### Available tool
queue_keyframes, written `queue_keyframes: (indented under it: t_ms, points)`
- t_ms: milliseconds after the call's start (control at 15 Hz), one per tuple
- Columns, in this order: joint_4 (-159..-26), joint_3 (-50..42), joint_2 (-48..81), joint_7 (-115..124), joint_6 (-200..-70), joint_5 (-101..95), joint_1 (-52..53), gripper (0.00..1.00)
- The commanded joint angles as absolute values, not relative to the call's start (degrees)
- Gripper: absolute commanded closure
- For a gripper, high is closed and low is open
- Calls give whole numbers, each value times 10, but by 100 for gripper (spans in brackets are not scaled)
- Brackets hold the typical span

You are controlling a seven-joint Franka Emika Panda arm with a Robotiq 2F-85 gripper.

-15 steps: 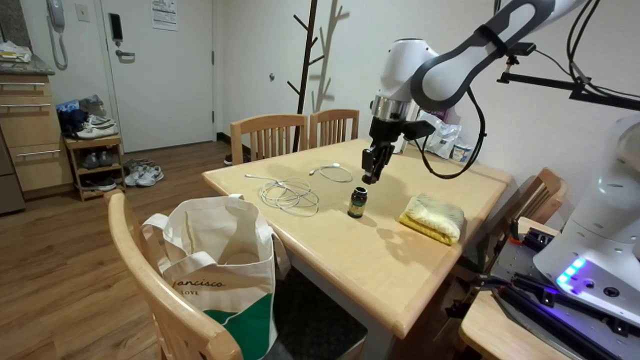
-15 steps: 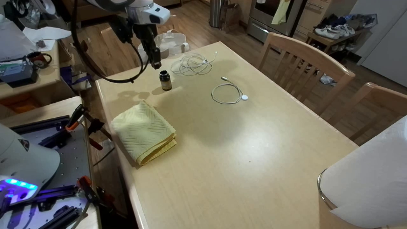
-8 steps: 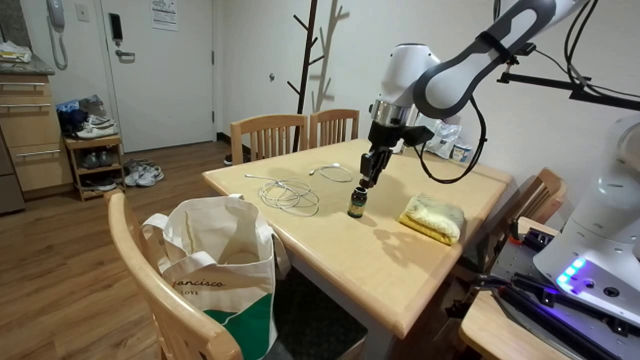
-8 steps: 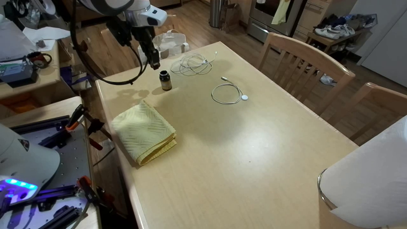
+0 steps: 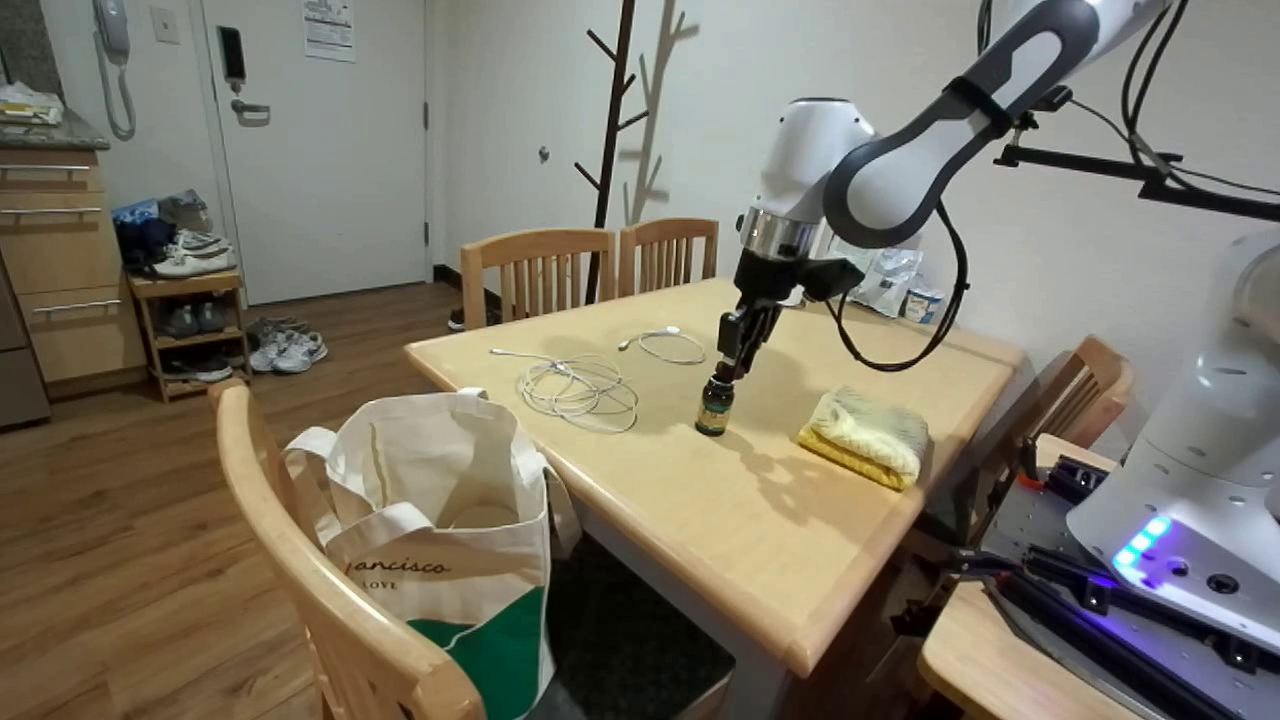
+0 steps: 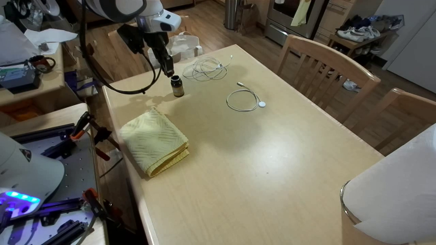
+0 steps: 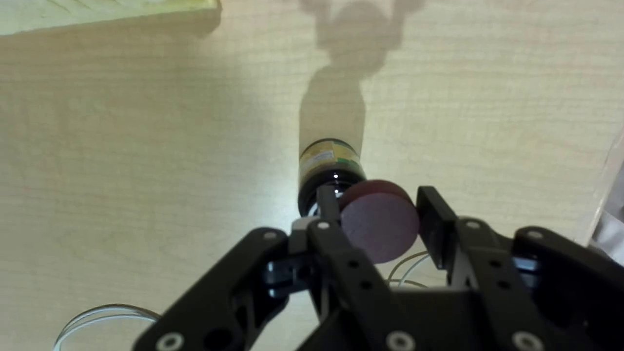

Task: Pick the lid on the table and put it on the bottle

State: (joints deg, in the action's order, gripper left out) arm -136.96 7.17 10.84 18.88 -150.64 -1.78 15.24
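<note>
Black gripper [image 7: 378,207] pinching red-brown lid [image 7: 380,226] by opposite edges, close to the top of the bottle [image 5: 714,412]; cannot tell if touching. Bottle upright on table [image 5: 745,530], between yellow cloth [image 5: 868,435] and coiled cable [image 6: 218,66].

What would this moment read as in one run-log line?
gripper: holding lid | bottle: upright on table, uncapped | lid position: close to bottle mouth, not seated | lid-bottle contact: unclear

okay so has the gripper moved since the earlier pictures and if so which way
Yes: in an exterior view, the gripper has come down slightly, closer to the bottle, which stands where it did.
</note>
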Motion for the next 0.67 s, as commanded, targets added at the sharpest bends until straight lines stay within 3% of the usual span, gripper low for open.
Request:
queue_keyframes:
  t_ms: [0, 600]
  points:
    - [-1363, 61, 122, 217, -1515, -52, 152, 82]
    - [-1338, 55, 145, 206, -1513, -47, 151, 82]
